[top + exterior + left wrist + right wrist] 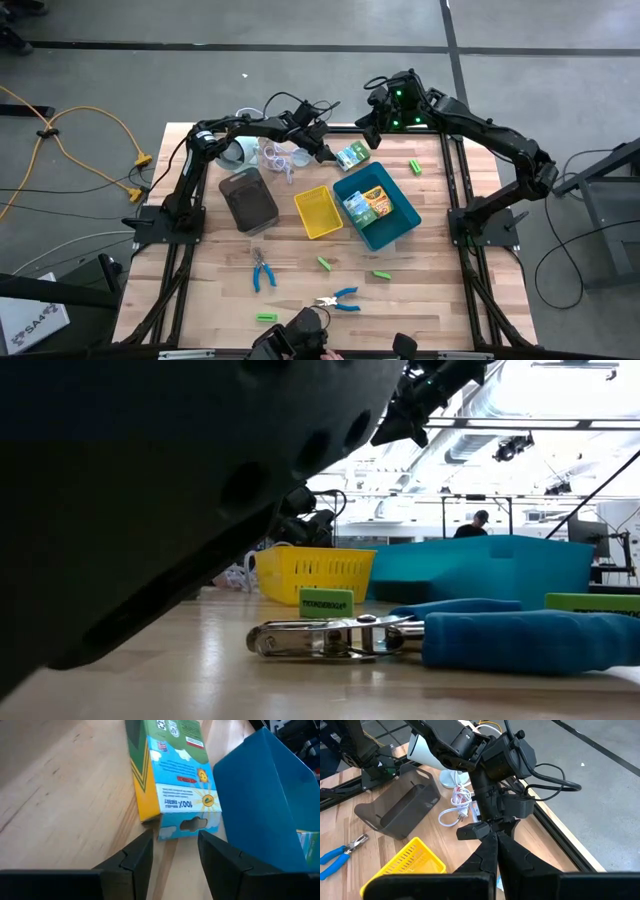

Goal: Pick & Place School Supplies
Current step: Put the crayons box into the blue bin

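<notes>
Green crayon box lies flat, long axis pointing away from the left gripper's open, empty jaws.

Bright overhead light, window glare, blurred foreground

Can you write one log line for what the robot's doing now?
left gripper: open, at green-and-blue printed cardboard box on table | right gripper: shut, raised | blue plastic tray: beside box
</notes>
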Robot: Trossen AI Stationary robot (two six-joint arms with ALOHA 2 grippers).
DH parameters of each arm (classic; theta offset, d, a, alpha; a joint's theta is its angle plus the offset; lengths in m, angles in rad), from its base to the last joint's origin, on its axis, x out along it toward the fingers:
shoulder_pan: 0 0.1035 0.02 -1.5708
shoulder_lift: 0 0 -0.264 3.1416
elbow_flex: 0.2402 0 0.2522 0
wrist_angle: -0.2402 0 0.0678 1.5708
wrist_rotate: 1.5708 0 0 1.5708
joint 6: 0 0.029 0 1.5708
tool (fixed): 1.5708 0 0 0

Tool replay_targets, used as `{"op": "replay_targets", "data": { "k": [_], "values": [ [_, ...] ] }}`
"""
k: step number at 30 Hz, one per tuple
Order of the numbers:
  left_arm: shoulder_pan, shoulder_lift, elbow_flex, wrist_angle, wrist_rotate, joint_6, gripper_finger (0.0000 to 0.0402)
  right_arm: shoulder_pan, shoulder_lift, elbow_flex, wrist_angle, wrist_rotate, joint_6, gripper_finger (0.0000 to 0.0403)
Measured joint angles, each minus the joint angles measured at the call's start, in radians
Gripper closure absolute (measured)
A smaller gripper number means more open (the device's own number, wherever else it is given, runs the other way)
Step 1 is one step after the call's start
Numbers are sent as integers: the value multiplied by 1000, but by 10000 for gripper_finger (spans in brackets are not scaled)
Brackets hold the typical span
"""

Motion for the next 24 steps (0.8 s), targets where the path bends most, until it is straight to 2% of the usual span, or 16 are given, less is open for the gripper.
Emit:
{"op": "replay_targets", "data": {
  "k": [20,24],
  "values": [
    [3,0,3,-2,-10,-66,249,0,0,0,0,0,0,401],
    [4,0,33,-73,-16,-70,249,0,0,0,0,0,0,401]
  ]
}}
